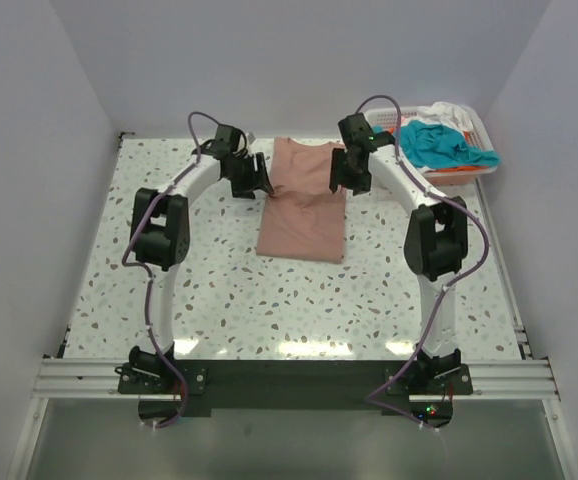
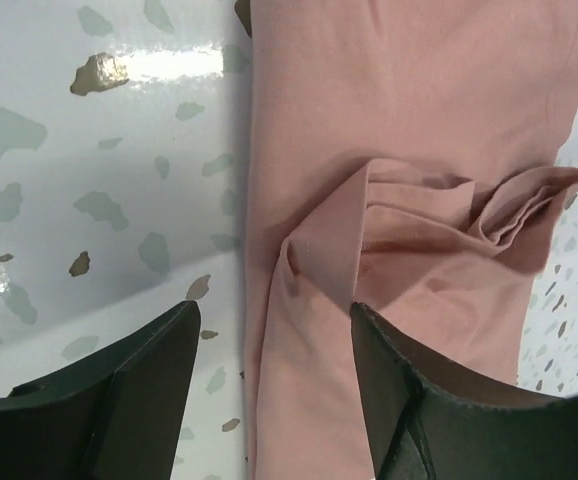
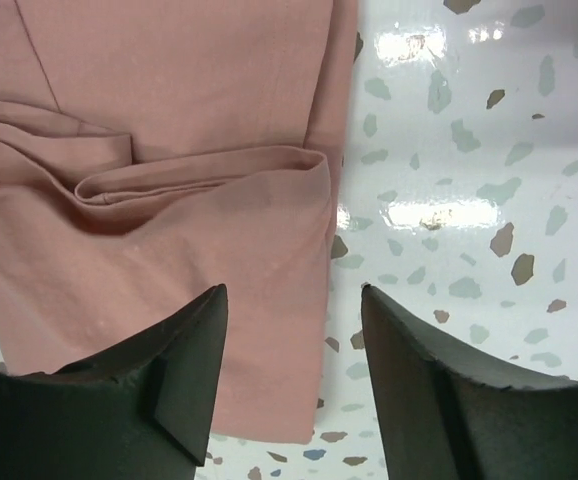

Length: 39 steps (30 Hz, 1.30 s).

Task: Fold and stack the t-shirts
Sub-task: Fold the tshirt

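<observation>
**Hovering wide over a dusty salmon-pink cloth t-shirt point(image 1: 302, 215)**

The partly folded shirt is laid on the speckled white tabletop point(image 1: 219, 290), flanked at its side edges by the left gripper point(image 1: 257, 183) and the right gripper point(image 1: 341, 180). Both are spread wide, and nothing is gripped.

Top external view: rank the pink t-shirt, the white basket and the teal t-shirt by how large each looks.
1. pink t-shirt, largest
2. white basket, only slightly smaller, so this is a close call
3. teal t-shirt, bunched inside the basket, clearly smallest
</observation>
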Available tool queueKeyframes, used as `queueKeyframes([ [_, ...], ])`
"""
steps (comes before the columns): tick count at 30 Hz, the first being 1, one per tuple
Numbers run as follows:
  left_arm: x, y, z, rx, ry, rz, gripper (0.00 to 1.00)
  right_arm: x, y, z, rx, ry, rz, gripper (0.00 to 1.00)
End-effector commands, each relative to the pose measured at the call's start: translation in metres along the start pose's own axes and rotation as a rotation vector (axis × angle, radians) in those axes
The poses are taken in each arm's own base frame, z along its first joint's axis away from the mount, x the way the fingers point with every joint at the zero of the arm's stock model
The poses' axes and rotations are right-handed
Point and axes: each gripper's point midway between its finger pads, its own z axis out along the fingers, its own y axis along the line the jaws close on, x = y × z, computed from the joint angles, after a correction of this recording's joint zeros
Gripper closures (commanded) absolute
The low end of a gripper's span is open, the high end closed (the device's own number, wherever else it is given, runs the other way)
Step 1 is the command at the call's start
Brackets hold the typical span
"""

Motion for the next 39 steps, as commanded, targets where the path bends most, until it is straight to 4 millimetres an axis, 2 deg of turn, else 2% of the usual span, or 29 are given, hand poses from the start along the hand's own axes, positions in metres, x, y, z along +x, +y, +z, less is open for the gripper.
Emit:
queueKeyframes([
  [1,-0.012,-0.005,-0.028,-0.009,-0.064,0.059,0.33,-0.023,0.0,-0.034,-0.022,-0.096,-0.019,0.4],
  [3,-0.001,-0.001,-0.028,-0.014,-0.044,0.062,0.33,-0.021,0.005,-0.034,-0.059,-0.101,-0.03,0.39],
  [6,0.012,-0.002,-0.035,-0.004,-0.021,0.079,0.33,-0.004,0.017,-0.034,-0.131,-0.05,-0.041,0.39],
  [7,0.024,0.002,-0.033,-0.01,0.002,0.083,0.33,0.003,0.018,-0.031,-0.129,-0.033,-0.046,0.39],
  [9,0.028,-0.001,-0.041,-0.005,-0.01,0.091,0.33,0.016,0.024,-0.028,-0.161,0.014,-0.048,0.4],
  [10,0.044,0.005,-0.038,-0.012,0.021,0.07,0.33,0.024,0.022,-0.026,-0.16,0.041,-0.043,0.4],
  [11,0.043,0.002,-0.043,0.0,0.004,0.071,0.33,0.029,0.023,-0.026,-0.166,0.057,-0.04,0.4],
  [15,0.061,0.003,-0.049,0.01,0.015,0.052,0.33,0.052,0.019,-0.029,-0.19,0.095,-0.028,0.4],
  [18,0.07,0.008,-0.05,0.001,0.03,0.067,0.33,0.066,0.021,-0.03,-0.221,0.117,-0.02,0.4],
  [19,0.076,0.01,-0.048,0.002,0.047,0.065,0.34,0.08,0.017,-0.025,-0.222,0.149,-0.016,0.4],
  [22,0.089,0.012,-0.05,0.007,0.067,0.06,0.34,0.091,0.015,-0.026,-0.23,0.162,-0.002,0.41],
  [24,0.09,0.01,-0.055,0.01,0.048,0.07,0.34,0.093,0.018,-0.027,-0.251,0.155,0.011,0.41],
  [25,0.095,0.012,-0.056,0.004,0.053,0.067,0.34,0.103,0.016,-0.025,-0.254,0.176,0.02,0.41],
  [30,0.103,0.013,-0.062,0.003,0.054,0.061,0.35,0.122,0.012,-0.024,-0.26,0.2,0.059,0.42],
  [33,0.108,0.014,-0.059,0.012,0.053,0.05,0.35,0.129,0.01,-0.026,-0.264,0.201,0.065,0.43],
  [36,0.114,0.013,-0.056,0.024,0.067,0.028,0.35,0.145,0.004,-0.023,-0.249,0.224,0.077,0.45],
  [39,0.114,0.011,-0.056,0.034,0.06,0.018,0.36,0.147,0.004,-0.02,-0.257,0.204,0.096,0.46],
])
